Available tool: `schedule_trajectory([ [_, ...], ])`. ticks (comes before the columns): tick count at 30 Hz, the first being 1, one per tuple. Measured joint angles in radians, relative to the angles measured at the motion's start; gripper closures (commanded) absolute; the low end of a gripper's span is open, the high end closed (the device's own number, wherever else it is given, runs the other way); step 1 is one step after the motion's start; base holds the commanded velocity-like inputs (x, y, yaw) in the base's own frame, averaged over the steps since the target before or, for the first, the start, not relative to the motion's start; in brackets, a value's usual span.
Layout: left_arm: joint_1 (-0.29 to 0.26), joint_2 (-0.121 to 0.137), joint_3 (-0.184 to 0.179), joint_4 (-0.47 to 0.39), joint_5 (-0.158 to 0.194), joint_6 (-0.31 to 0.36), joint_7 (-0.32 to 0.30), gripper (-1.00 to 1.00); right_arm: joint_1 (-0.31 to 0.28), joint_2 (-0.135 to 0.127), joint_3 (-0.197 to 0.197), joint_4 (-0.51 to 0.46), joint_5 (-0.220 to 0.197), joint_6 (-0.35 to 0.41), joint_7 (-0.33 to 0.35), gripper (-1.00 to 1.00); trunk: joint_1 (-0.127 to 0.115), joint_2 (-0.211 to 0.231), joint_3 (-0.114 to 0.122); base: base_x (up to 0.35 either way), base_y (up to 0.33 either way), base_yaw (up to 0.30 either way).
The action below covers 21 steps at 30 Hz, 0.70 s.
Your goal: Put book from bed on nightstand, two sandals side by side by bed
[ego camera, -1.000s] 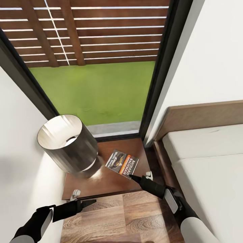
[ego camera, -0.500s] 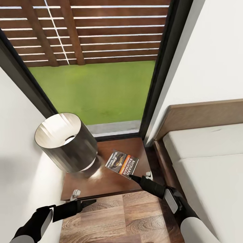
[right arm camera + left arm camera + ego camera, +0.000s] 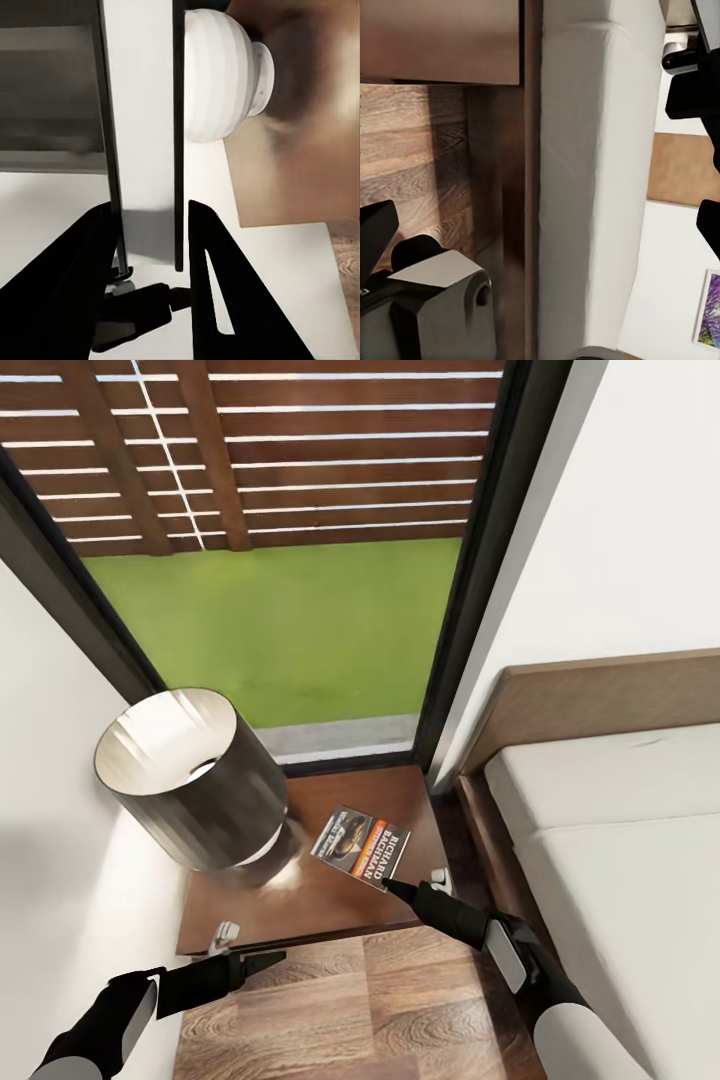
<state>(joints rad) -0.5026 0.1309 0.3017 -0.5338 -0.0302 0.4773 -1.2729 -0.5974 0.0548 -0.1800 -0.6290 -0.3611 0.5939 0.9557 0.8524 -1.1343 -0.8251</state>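
The book (image 3: 362, 843), with a dark cover picture, an orange band and white lettering, is held above the reddish-brown nightstand (image 3: 300, 905) to the right of the lamp. My right gripper (image 3: 388, 882) is at the book's near corner and shut on it. In the right wrist view the book (image 3: 142, 150) runs edge-on between the two dark fingers (image 3: 217, 285). My left gripper (image 3: 272, 958) hovers low at the nightstand's front edge, open, with nothing in it; both fingertips show in the left wrist view. The bed (image 3: 620, 860) stands to the right. The sandals are out of view.
A lamp with a dark drum shade (image 3: 190, 780) and a white ribbed base (image 3: 221, 75) takes up the nightstand's left half. Behind stands a tall dark-framed window (image 3: 480, 580) onto grass and a wooden fence. White walls close in on both sides. Wood-plank floor (image 3: 380, 1000) lies under my arms.
The head view has shifted slightly, so the lamp sits a little further left. The book and both grippers keep their places.
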Motion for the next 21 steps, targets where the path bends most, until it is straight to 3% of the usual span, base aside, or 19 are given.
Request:
schedule_trajectory([
  [21, 0.0, -0.006, 0.0, 0.0, 0.0, 0.0, 0.0, -1.0, 0.0, 0.002, 0.0, 0.0, 0.002, 0.0, 0.0, 1.0, 0.081, -0.147, -0.066, 0.0, 0.0, 0.0],
])
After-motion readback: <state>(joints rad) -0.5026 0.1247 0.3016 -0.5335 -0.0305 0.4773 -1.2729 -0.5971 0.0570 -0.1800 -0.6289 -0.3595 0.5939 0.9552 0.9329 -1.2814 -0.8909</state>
